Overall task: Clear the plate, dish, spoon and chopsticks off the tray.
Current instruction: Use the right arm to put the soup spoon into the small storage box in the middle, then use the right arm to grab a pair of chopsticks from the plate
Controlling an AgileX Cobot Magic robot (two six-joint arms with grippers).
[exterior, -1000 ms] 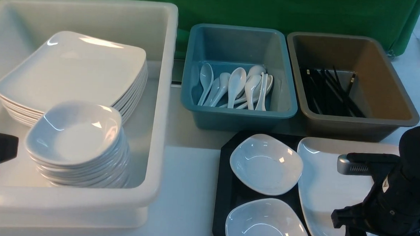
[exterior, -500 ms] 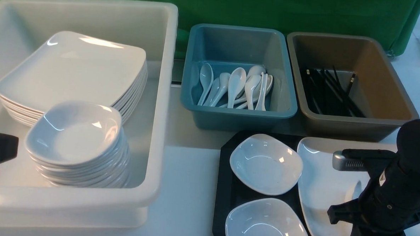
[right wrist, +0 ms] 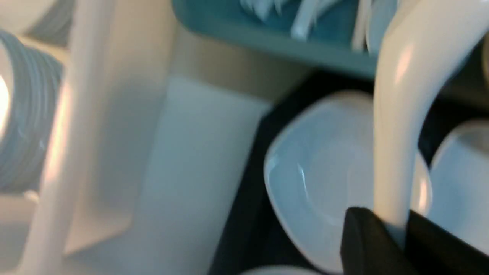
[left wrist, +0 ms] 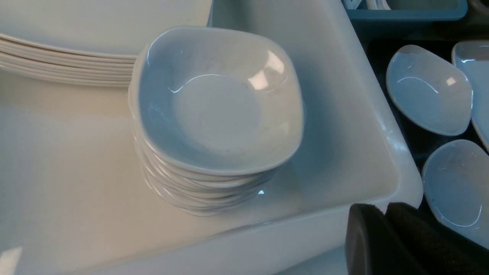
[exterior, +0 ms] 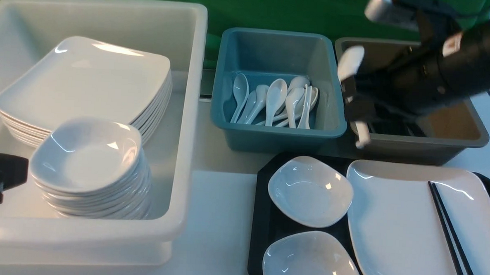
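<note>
The right gripper (exterior: 360, 110) hangs in the air with its fingers (right wrist: 365, 244) pinched narrowly on the thick handle of the spoon (exterior: 351, 61). The spoon's bowl stands up above the fingers and the end of the handle pokes out below them. The front view is blurred there, but the right wrist view shows the handle clamped between the 2 black pads. Just to the left of these fingers is the blue tub (exterior: 282, 46) with a heap of white spoons (exterior: 276, 99) in it, and behind and under them is the brown tub (exterior: 470, 131). Nearer to the robot than the fingers, and lower, lies the tray (exterior: 261, 221). On it are the far dish (exterior: 311, 191), the near dish (exterior: 312, 261) and the plate (exterior: 394, 226), and the chopsticks (exterior: 451, 235) lie side by side across the right part of the plate. The left gripper (left wrist: 384, 225) has its 2 pads pressed together with nothing between them, and it hovers at the near rim of the white tub (exterior: 190, 110). Just beyond its fingers stands a stack of small dishes (exterior: 88, 155), with a stack of square plates (exterior: 88, 79) behind that, both inside the tub.
</note>
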